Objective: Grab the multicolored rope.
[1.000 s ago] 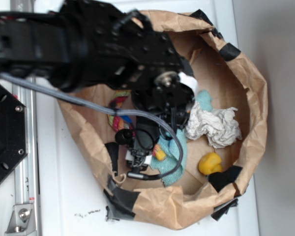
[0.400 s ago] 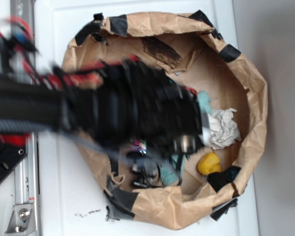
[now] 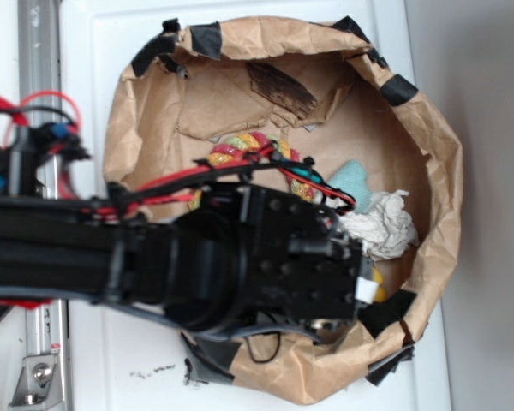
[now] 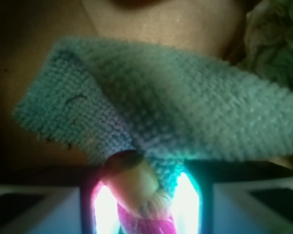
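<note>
Shift: swung toward 6 o'clock since 0.4 s ago, sharp now instead of blurred; rope uncovered, yellow toy by the lower wall almost wholly hidden.
Arm: reaching in from 9 o'clock, black wrist housing covering the lower half of the paper bag, probably because the approach comes from the base side.
Multicolored rope: lying curved on the bag floor at 12 o'clock of the wrist housing, pink-red, yellow and green strands showing, lower end running under the red wires; apart from the jaws as far as the exterior view shows.
Gripper: seen only from the wrist camera; jaws a narrow gap apart, with a cream-and-pink stub and a fold of cloth between the glowing pads; cannot tell whether clamped or merely pressed in.
Teal cloth: draped across the wrist view right at the jaws; in the exterior view peeking out at 1 o'clock of the housing.
White paper wad: at 3 o'clock, just beside the cloth, untouched.
Judgement: likely off target, the rope's visible curve lying clear of the jaws.
</note>
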